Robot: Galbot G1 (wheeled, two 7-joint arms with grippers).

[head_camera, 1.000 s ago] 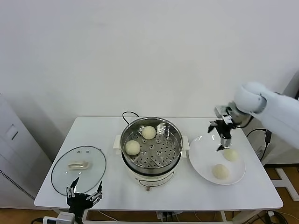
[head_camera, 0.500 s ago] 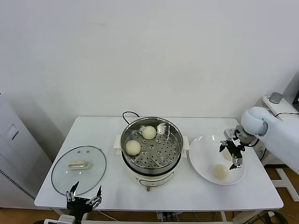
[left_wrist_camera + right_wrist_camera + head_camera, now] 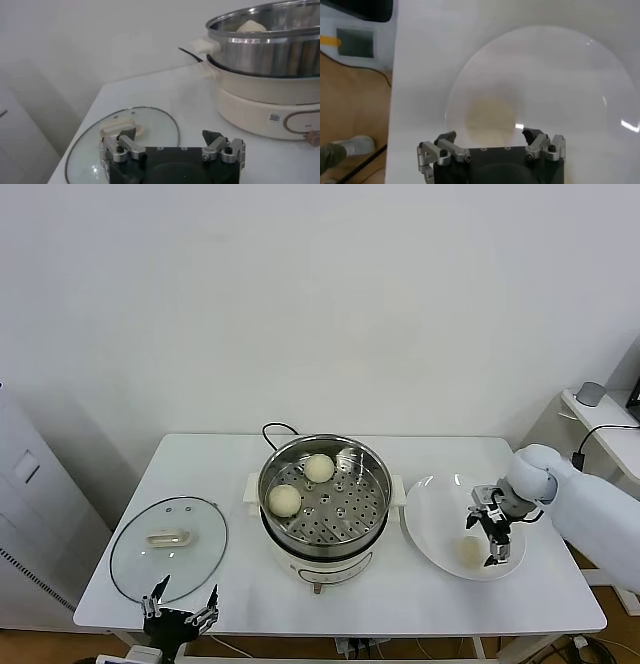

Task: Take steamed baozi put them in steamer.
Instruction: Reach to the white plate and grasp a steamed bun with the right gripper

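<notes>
In the steamer (image 3: 325, 494), two baozi (image 3: 285, 500).

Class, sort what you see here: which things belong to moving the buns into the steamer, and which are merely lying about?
Belongs to the job:
steamer
two baozi in the steamer
baozi on the plate
plate
right gripper, over the plate

Just lying about:
glass lid
left gripper, parked at the table's front edge

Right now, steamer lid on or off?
Off. The round glass lid with white handle lies flat on the white table, left of the open stainless-steel steamer.
</notes>
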